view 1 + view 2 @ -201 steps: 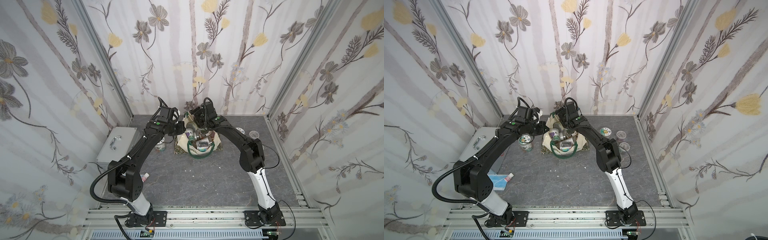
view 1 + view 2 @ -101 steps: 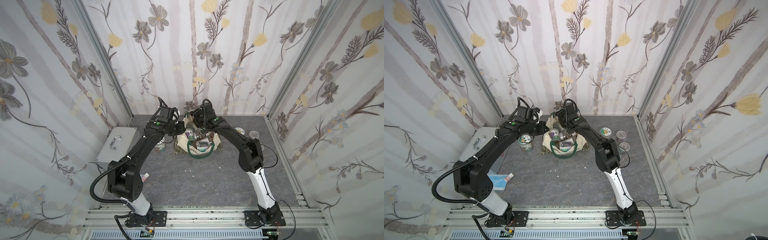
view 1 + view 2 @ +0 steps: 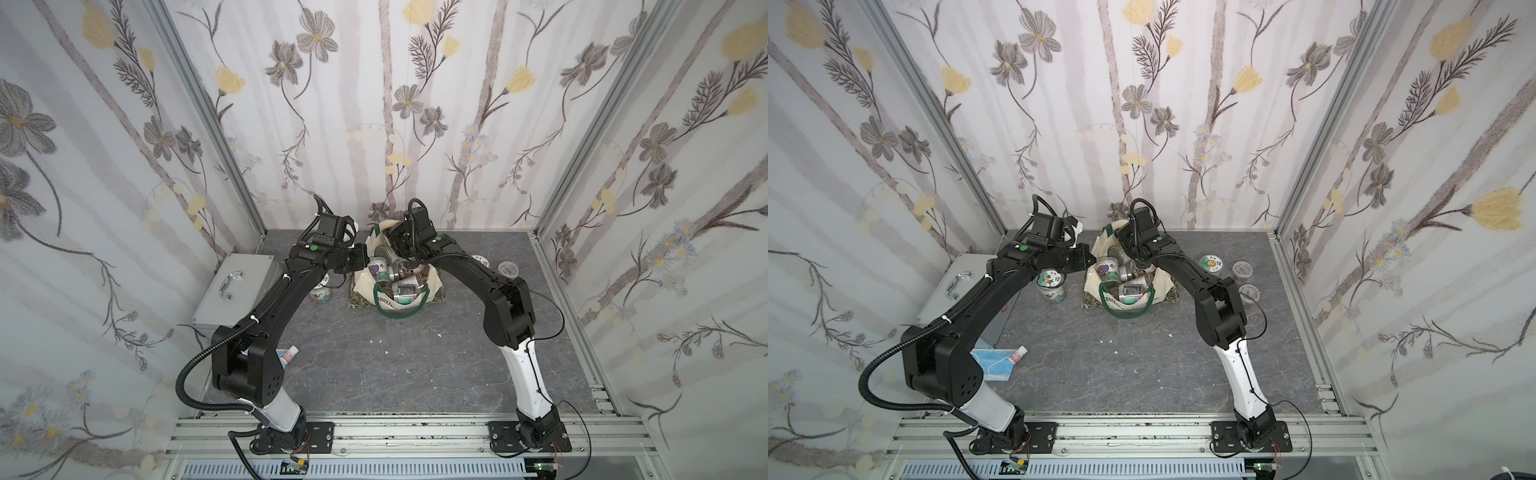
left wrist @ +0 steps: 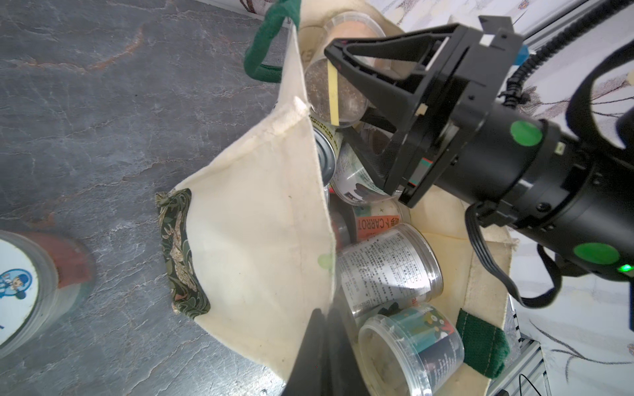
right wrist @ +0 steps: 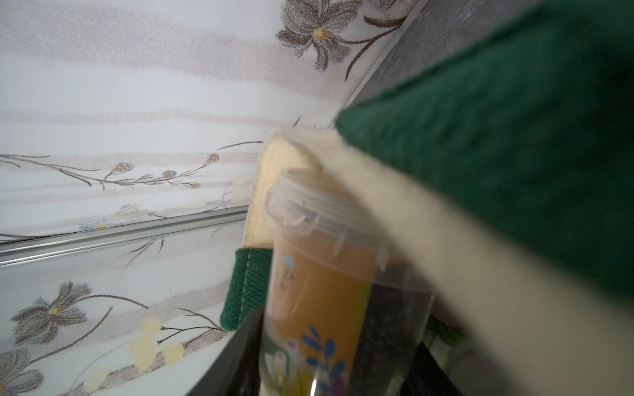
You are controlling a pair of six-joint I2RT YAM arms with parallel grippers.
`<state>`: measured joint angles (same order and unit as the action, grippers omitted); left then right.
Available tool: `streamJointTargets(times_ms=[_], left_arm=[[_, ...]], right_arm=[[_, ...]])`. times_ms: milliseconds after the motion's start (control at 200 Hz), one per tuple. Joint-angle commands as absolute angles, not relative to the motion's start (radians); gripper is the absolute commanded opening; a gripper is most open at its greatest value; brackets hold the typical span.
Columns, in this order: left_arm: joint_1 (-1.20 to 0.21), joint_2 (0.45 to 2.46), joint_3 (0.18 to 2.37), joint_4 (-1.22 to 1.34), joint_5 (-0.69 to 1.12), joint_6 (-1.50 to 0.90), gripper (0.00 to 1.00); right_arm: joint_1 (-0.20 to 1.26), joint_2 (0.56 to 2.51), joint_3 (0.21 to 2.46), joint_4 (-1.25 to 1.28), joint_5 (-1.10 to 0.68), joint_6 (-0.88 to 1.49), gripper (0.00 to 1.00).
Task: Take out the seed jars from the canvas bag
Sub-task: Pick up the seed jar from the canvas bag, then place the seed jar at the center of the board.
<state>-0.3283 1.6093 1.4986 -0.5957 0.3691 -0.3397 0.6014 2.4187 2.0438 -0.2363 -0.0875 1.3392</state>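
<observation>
Right gripper (image 5: 319,356): clamped on orange-labelled seed jar (image 5: 319,274), base cut off. Left gripper (image 4: 322,343): pinching canvas bag (image 4: 257,223) rim, fingertips blurred; bag at table (image 3: 395,374) 12 o'clock.

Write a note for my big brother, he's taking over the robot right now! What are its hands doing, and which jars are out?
Left hand: shut on the rim of the canvas bag, holding its mouth open.
Right hand: at the bag's mouth, shut on an orange-labelled seed jar, not yet lifted clear.
Done: four jars stand out on the table, a single jar near the left arm and three jars near the right arm.
Left: a pile of jars lies inside the bag. Probably lift the held one out first, then fetch the rest.
</observation>
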Motion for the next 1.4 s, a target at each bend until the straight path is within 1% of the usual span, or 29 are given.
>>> streamJointTargets(times_ms=[0,90,115,190,235,295,405,614,629,644,664,744,819,984,1004,1064,1189,1394], left_arm=[[-0.328,1.588,1.486,-0.572,0.366,-0.338,0.14],[-0.328,1.568,1.469,-0.547,0.367,-0.342,0.26],[-0.329,1.563,1.463,-0.539,0.368,-0.343,0.31],[-0.329,1.540,1.447,-0.512,0.383,-0.347,0.53],[-0.333,1.522,1.421,-0.491,0.385,-0.347,0.61],[-0.337,1.492,1.397,-0.461,0.381,-0.344,0.70],[-0.348,1.434,1.350,-0.402,0.367,-0.339,0.79],[-0.372,1.328,1.268,-0.297,0.344,-0.302,0.91],[-0.375,1.319,1.264,-0.292,0.341,-0.299,0.92],[-0.378,1.311,1.257,-0.286,0.334,-0.297,0.97],[-0.379,1.300,1.250,-0.277,0.330,-0.295,1.00],[-0.380,1.267,1.238,-0.260,0.339,-0.301,1.00],[-0.382,1.265,1.274,-0.311,0.372,-0.340,1.00],[-0.385,1.274,1.327,-0.364,0.580,-0.485,1.00],[-0.388,1.278,1.330,-0.364,0.603,-0.499,1.00],[-0.411,1.283,1.339,-0.383,0.648,-0.523,1.00],[-0.488,1.290,1.367,-0.466,0.667,-0.501,1.00],[-0.516,1.299,1.353,-0.517,0.701,-0.501,1.00]], right_arm=[[0.612,2.360,1.966,-0.287,-0.088,1.312,0.47],[0.620,2.303,1.914,-0.255,-0.080,1.254,0.47],[0.621,2.287,1.906,-0.250,-0.077,1.229,0.47],[0.632,2.246,1.886,-0.247,-0.061,1.147,0.47],[0.640,2.213,1.865,-0.246,-0.046,1.100,0.47],[0.647,2.164,1.815,-0.225,-0.036,1.045,0.47],[0.665,2.061,1.687,-0.147,-0.018,0.944,0.46],[0.693,1.836,1.382,0.062,0.022,0.762,0.47],[0.694,1.820,1.357,0.082,0.024,0.750,0.47],[0.695,1.804,1.336,0.099,0.027,0.736,0.47],[0.697,1.783,1.309,0.121,0.027,0.718,0.47],[0.703,1.710,1.207,0.187,0.044,0.653,0.48],[0.716,1.646,1.131,0.225,0.068,0.582,0.49],[0.768,1.507,0.992,0.279,0.156,0.407,0.50],[0.804,1.493,0.980,0.284,0.170,0.386,0.50],[0.839,1.463,0.957,0.289,0.203,0.332,0.50],[0.910,1.421,0.935,0.282,0.281,0.238,0.50],[1.001,1.396,0.930,0.271,0.365,0.142,0.50]])
